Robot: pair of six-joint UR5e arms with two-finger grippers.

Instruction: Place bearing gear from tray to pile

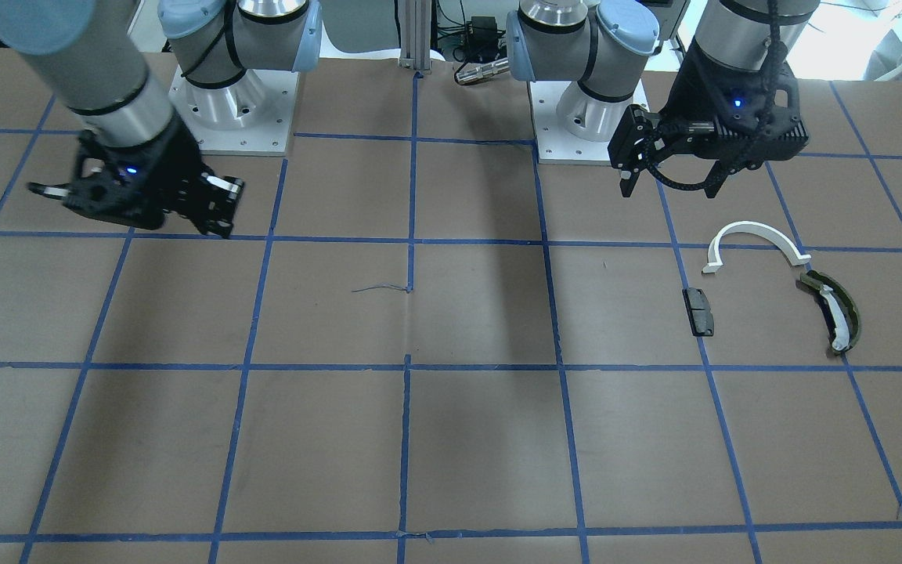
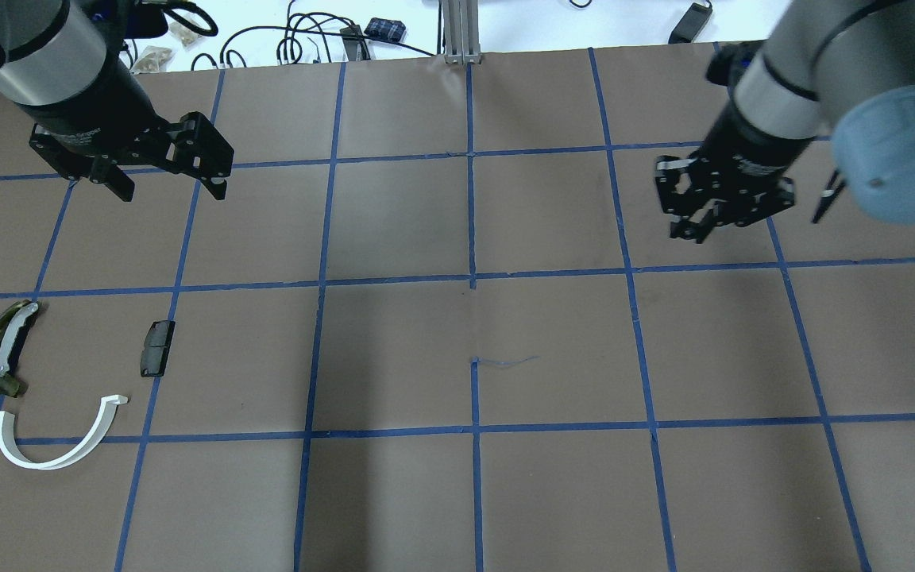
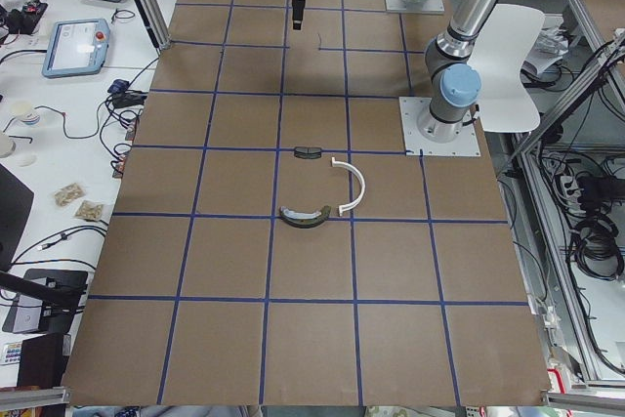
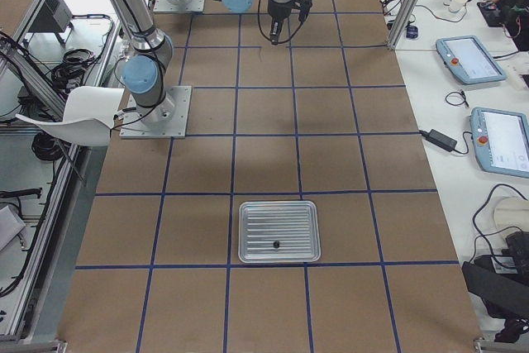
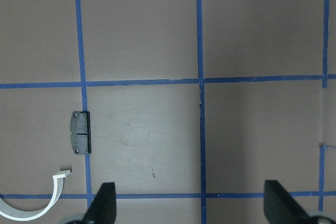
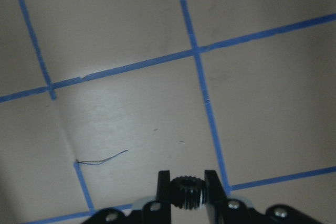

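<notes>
My right gripper (image 6: 185, 199) is shut on a small black bearing gear (image 6: 185, 188) and hovers above the bare table; it also shows in the overhead view (image 2: 696, 229), far right of the pile. The pile lies at the table's left: a white half-ring arc (image 2: 100, 429), a small black block (image 2: 156, 347) and an olive-green curved piece (image 2: 3, 347). My left gripper (image 2: 171, 189) is open and empty, above and beyond the black block (image 5: 80, 132). The metal tray (image 4: 248, 212) shows only in the exterior right view, with one small dark part (image 4: 275, 244) on it.
The table is brown paper with a blue tape grid. A thin loose thread (image 2: 505, 361) lies near the middle. Both robot bases (image 1: 232, 110) stand at the table's back edge. Cables and small items lie beyond the far edge (image 2: 299, 40).
</notes>
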